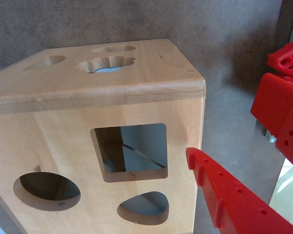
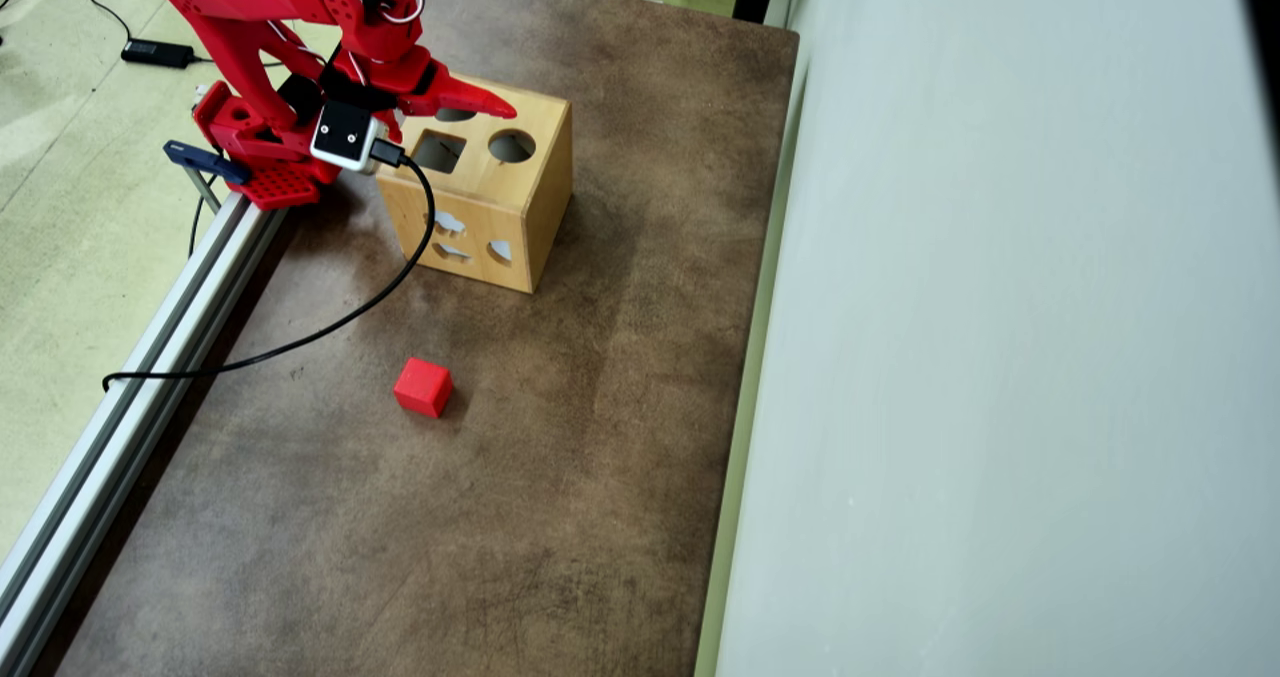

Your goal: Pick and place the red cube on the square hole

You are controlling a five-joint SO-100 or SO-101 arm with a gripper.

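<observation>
The red cube (image 2: 422, 387) sits alone on the brown table, well in front of the wooden box (image 2: 495, 219) in the overhead view and far from the arm. The square hole (image 2: 440, 151) is on the box's top face, between a round cutout and one hidden under the arm. My gripper (image 2: 503, 110) hovers over the back edge of the box top, its red fingers wide open and empty. In the wrist view the square hole (image 1: 132, 151) is close and dark, and one red finger (image 1: 224, 195) reaches in from the lower right beside the box corner. That view does not show the cube.
A round cutout (image 1: 46, 191) and a rounded teardrop cutout (image 1: 144, 207) flank the square one. The arm's red base (image 2: 260, 147) is clamped to an aluminium rail (image 2: 130, 387) along the table's left edge. A black cable (image 2: 330, 322) loops over the table. A pale wall (image 2: 1000, 357) borders the right.
</observation>
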